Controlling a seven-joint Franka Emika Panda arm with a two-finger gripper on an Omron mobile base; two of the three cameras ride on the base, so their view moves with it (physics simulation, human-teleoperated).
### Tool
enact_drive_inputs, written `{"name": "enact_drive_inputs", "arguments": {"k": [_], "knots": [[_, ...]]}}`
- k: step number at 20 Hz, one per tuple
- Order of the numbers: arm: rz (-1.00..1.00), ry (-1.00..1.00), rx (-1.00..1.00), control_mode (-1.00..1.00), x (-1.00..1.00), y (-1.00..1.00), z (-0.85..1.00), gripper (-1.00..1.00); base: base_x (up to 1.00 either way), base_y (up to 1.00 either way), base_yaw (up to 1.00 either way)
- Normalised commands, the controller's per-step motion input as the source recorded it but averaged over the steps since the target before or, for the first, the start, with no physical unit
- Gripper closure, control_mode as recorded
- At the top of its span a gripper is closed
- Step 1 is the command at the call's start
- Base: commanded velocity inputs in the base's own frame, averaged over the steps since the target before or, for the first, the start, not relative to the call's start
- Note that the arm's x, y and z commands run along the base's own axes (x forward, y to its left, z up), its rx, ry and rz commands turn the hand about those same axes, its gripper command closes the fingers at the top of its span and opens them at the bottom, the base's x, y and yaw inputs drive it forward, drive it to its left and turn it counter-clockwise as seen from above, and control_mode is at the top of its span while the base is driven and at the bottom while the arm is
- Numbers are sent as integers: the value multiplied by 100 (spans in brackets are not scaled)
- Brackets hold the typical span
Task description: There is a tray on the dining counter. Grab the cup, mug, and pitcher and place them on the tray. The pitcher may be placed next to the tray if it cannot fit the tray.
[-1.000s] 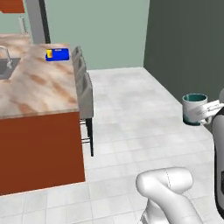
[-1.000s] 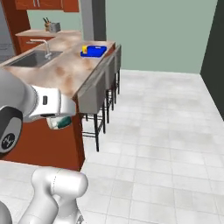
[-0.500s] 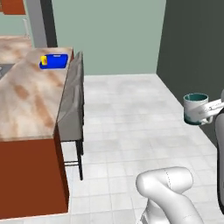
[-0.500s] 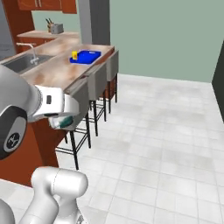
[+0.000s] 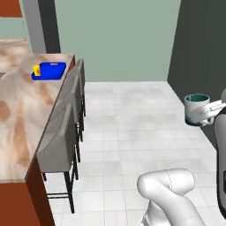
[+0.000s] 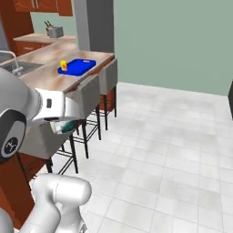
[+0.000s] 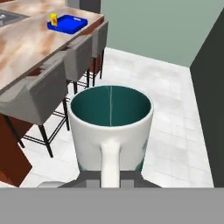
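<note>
My gripper (image 5: 211, 109) is shut on the mug (image 5: 196, 109), white with a dark teal inside, held upright above the tiled floor at the right. In the hand view the mug (image 7: 111, 124) stands close up, its handle toward the camera between my fingers (image 7: 89, 176). Its teal side (image 6: 68, 125) peeks out below my arm. The blue tray (image 5: 50, 70) (image 6: 78, 66) (image 7: 68, 24) lies at the far end of the dining counter (image 5: 22, 114) (image 6: 45, 77) (image 7: 26, 43). The yellow cup (image 5: 36, 70) (image 6: 63, 66) (image 7: 53, 19) stands on the tray's left part. The pitcher is out of view.
Grey stools (image 5: 59, 132) (image 6: 91, 91) (image 7: 39, 100) line the counter's near side. A steel sink with faucet (image 6: 16, 68) is set in the counter, and a knife block (image 6: 54, 32) stands on the back counter. A dark wall (image 5: 198, 44) bounds the right; tiled floor (image 5: 132, 114) lies between.
The base has moved, so the whole scene has shifted: counter, stools and tray now sit further left in the left base view. The mug stays held in the gripper.
</note>
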Motion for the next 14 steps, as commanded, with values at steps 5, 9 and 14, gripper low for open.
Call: {"name": "enact_drive_inputs", "arguments": {"k": [5,9,14], "knots": [[0,0,0,100,0,0,0,100,100,-86,22],[0,0,0,100,0,0,0,100,100,-93,27],[0,0,0,100,0,0,0,100,100,-94,30]]}}
